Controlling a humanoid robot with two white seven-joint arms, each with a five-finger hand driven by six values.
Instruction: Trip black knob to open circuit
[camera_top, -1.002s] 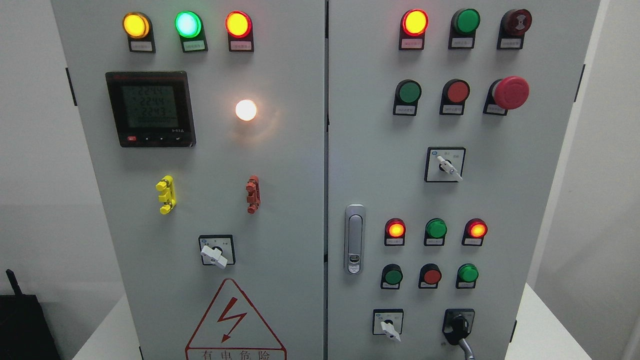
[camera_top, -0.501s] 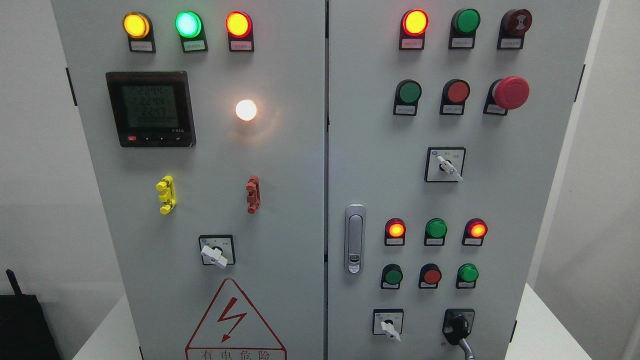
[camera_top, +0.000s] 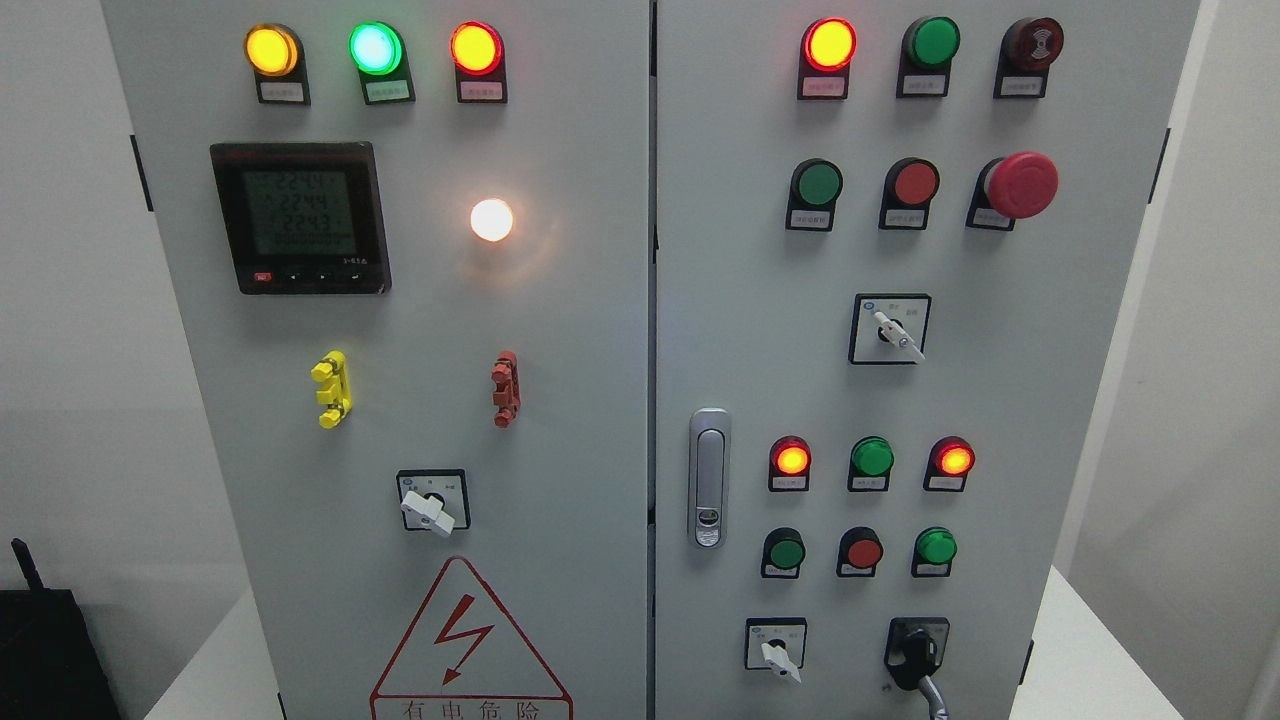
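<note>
One black knob, seemingly untouched.

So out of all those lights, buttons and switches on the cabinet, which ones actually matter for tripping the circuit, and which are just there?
Part of the job:
black knob, at the lower right of the right door

Just there:
white selector switches
lit indicator lamps
digital meter
red mushroom button
door latch
yellow clip and red clip

No robot hand is in view.

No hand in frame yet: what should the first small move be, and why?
Probably bring the right hand up toward the black knob at the right door's bottom corner. Neither hand shows, and the knob sits untouched, nearest the right arm's side.
</note>
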